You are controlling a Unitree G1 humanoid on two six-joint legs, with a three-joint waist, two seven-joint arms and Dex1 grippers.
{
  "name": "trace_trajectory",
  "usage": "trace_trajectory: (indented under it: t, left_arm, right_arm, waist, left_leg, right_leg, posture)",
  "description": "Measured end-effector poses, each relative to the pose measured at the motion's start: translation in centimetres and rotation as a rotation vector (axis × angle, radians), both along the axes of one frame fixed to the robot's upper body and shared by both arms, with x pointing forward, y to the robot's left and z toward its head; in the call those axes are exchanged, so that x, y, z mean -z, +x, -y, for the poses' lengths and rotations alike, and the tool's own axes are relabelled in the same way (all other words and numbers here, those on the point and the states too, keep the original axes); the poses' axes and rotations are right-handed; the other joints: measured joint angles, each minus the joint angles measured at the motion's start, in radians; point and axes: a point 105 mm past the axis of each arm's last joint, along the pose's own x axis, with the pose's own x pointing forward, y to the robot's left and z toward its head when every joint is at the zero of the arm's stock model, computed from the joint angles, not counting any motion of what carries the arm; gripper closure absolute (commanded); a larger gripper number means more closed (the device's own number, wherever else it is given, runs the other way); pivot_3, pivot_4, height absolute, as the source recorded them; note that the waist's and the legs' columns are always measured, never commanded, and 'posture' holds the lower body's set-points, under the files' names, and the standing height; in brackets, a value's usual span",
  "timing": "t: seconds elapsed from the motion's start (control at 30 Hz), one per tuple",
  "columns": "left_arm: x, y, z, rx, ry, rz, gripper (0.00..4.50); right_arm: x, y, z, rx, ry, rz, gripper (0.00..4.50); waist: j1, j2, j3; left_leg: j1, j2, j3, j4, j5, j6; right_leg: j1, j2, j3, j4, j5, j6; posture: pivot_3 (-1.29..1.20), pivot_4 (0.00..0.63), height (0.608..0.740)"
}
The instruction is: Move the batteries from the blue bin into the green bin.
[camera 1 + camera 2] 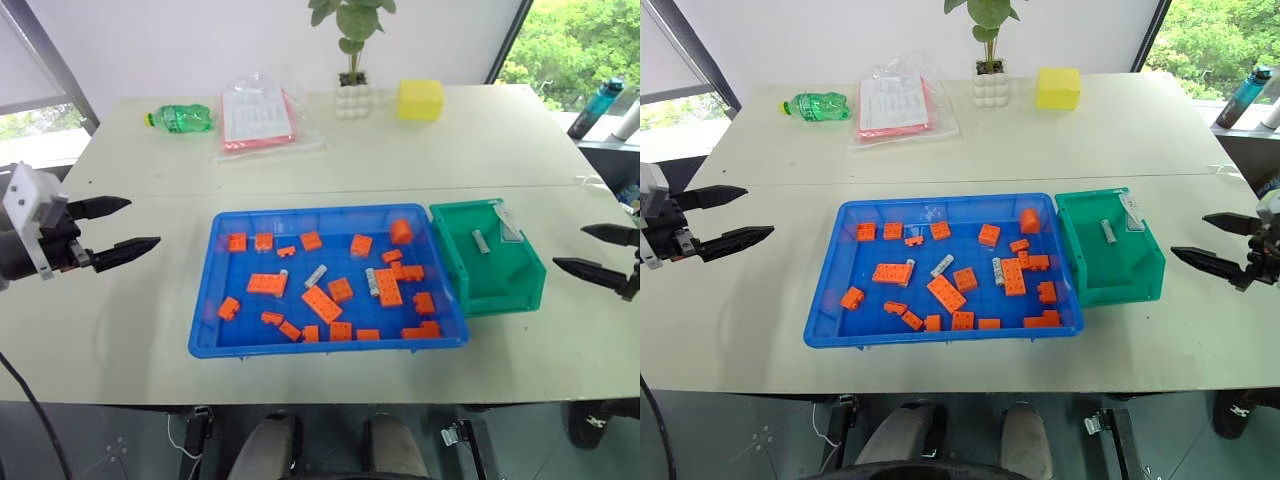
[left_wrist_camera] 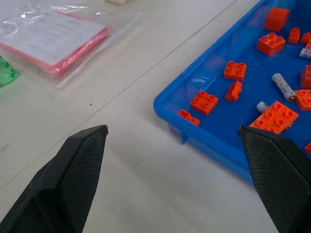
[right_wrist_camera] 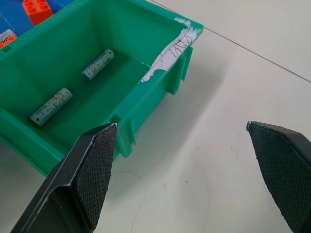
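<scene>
The blue bin [image 1: 330, 212] lies at the table's middle, scattered with orange bricks [image 1: 322, 303]. Three silver batteries [image 1: 316, 276] [image 1: 372, 282] lie among the bricks near its centre; in the left wrist view one battery [image 2: 283, 86] lies beside a brick. The green bin [image 1: 510, 290] touches the blue bin's right side and holds two batteries [image 3: 98, 64] [image 3: 51, 106] on its floor. My left gripper [image 1: 144, 222] hovers open over the table left of the blue bin, holding nothing. My right gripper [image 1: 568, 247] hovers open just right of the green bin, also holding nothing.
Along the table's far side stand a green bottle [image 1: 182, 118] on its side, a clear bag of papers [image 1: 258, 115], a white plant pot [image 1: 353, 100] and a yellow box [image 1: 419, 99]. A teal water bottle [image 1: 597, 108] stands beyond the table's right corner.
</scene>
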Motion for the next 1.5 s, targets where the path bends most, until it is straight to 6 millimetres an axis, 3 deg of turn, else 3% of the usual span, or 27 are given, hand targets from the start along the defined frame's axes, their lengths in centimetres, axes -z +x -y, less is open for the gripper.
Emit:
trace_trajectory:
  t: [0.43, 0.53, 0.67, 0.73, 0.87, 0.93, 1.1, 1.23, 1.37, 1.5]
  left_arm:
    - [0.3, 0.2, 0.0, -0.018, -0.019, -0.009, 0.0]
    - [-0.4, 0.6, 0.3, -0.023, -0.025, 0.022, 0.0]
    - [-1.5, 0.9, 1.6, 0.024, -0.042, 0.061, 0.0]
    - [-1.5, 0.7, 2.6, 0.064, -0.051, 0.052, 0.0]
    - [-1.4, 0.0, 4.9, 0.182, -0.054, 0.012, 0.0]
    - [-1.7, -0.5, 5.7, 0.235, -0.061, -0.001, 0.0]
    - [-2.1, -1.4, 6.7, 0.324, -0.042, -0.017, 0.0]
    - [-1.1, -2.6, 7.4, 0.394, -0.005, -0.069, 0.0]
    - [0.3, -3.4, 7.3, 0.433, 0.028, -0.107, 0.0]
    - [0.9, -3.6, 7.2, 0.451, 0.062, -0.105, 0.0]
  right_arm:
    - [0.0, 0.1, 0.3, 0.018, 0.02, -0.002, 0.11]
    - [-0.4, 0.3, 0.2, 0.016, 0.024, 0.013, 0.11]
    - [-1.1, 1.2, -1.6, -0.061, 0.025, 0.007, 0.11]
    - [-2.8, 2.3, -3.9, -0.13, 0.058, 0.05, 0.11]
    - [-6.7, 3.7, -11.5, -0.372, 0.094, 0.138, 0.11]
    - [-7.1, 3.9, -14.8, -0.472, 0.087, 0.129, 0.11]
    - [-5.2, 4.6, -21.7, -0.638, 0.084, 0.036, 0.11]
    - [-2.3, 5.3, -27.6, -0.716, 0.068, -0.028, 0.11]
    - [1.0, 5.2, -32.7, -0.777, 0.029, -0.091, 0.11]
    - [2.5, 4.8, -36.6, -0.829, 0.009, -0.117, 0.11]
  waist:
    - [0.0, 0.0, 0.0]
    - [0.001, 0.0, 0.0]
    - [0.0, 0.0, 0.0]
    - [-0.009, 0.001, 0.001]
    - [-0.026, 0.002, 0.002]
    - [-0.027, 0.0, 0.003]
    - [-0.024, -0.002, 0.004]
    - [-0.028, -0.003, 0.004]
    - [-0.029, -0.002, 0.004]
    - [-0.027, -0.003, 0.004]
  left_leg:
    - [0.0, 0.0, 0.0, 0.0, 0.0, 0.0]
    - [0.0, 0.0, 0.0, 0.001, 0.0, 0.0]
    - [0.0, 0.0, 0.0, 0.001, 0.0, 0.0]
    - [0.0, 0.001, 0.001, 0.001, 0.0, 0.0]
    - [0.0, 0.002, 0.0, 0.0, 0.0, -0.001]
    - [0.0, 0.001, 0.0, 0.0, 0.0, -0.001]
    - [-0.002, 0.0, -0.001, 0.001, 0.0, -0.001]
    - [-0.002, 0.0, -0.001, 0.001, 0.0, -0.001]
    - [-0.002, 0.0, -0.001, 0.001, 0.001, -0.001]
    - [-0.003, -0.001, -0.003, 0.002, 0.001, -0.001]
  right_leg:
    - [0.0, 0.0, 0.0, 0.0, 0.0, 0.0]
    - [0.0, 0.0, 0.0, 0.001, 0.0, 0.0]
    - [0.0, 0.0, 0.0, 0.001, 0.0, 0.0]
    - [-0.001, 0.0, 0.0, 0.002, 0.0, 0.0]
    - [-0.002, 0.0, -0.001, 0.003, 0.0, 0.0]
    - [-0.002, 0.0, -0.001, 0.003, 0.0, 0.0]
    - [-0.003, 0.0, -0.001, 0.004, 0.0, 0.0]
    - [-0.005, 0.0, -0.001, 0.009, 0.0, 0.0]
    - [-0.008, 0.0, -0.001, 0.011, 0.0, 0.0]
    - [-0.007, 0.0, -0.001, 0.011, 0.0, 0.0]
  posture:
    - [0.0, 0.15, 0.726]
    - [0.0, 0.15, 0.726]
    - [0.0, 0.15, 0.726]
    - [0.0, 0.15, 0.726]
    - [0.0, 0.15, 0.726]
    - [0.0, 0.15, 0.726]
    - [0.0, 0.15, 0.726]
    - [0.0, 0.15, 0.726]
    - [0.0, 0.15, 0.726]
    - [0.0, 0.15, 0.726]
